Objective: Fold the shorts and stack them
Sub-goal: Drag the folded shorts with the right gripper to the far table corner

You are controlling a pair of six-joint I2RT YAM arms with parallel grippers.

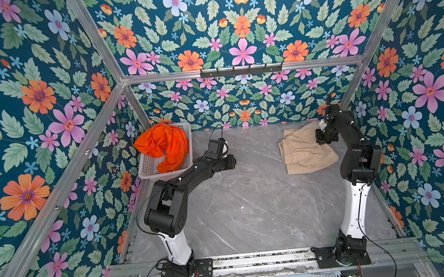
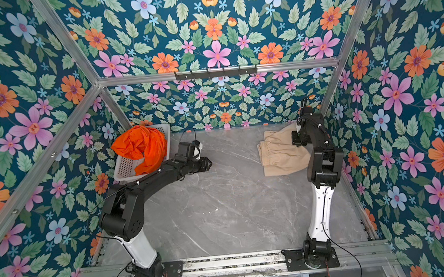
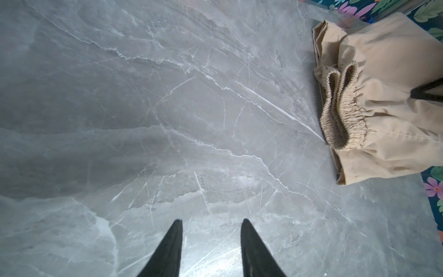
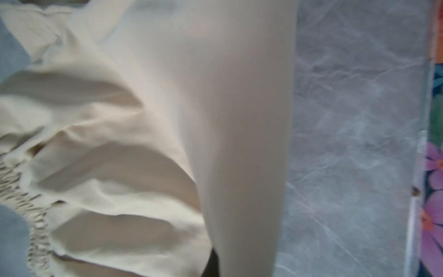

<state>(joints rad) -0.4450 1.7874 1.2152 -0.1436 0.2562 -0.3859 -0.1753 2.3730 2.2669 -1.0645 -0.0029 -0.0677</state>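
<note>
The beige shorts [image 1: 304, 151] [image 2: 280, 156] lie partly folded at the back right of the table, gathered waistband [image 3: 345, 115] towards the middle. My right gripper [image 1: 322, 138] is down on their right part, shut on a fold of beige cloth [image 4: 239, 144]. In the right wrist view that fold rises in a taut strip and hides the fingers. The orange shorts [image 1: 164, 147] [image 2: 142, 147] sit crumpled in the white basket [image 1: 149, 167] at the back left. My left gripper [image 3: 211, 220] [image 1: 232, 161] hovers open over bare table beside the basket, with nothing between its fingers.
The grey marble table [image 1: 248, 197] is closed in by flowered walls on aluminium posts at the left, back and right. A black hook rail [image 1: 241, 70] runs along the back bar. Both arm bases stand on the front rail [image 1: 262, 261].
</note>
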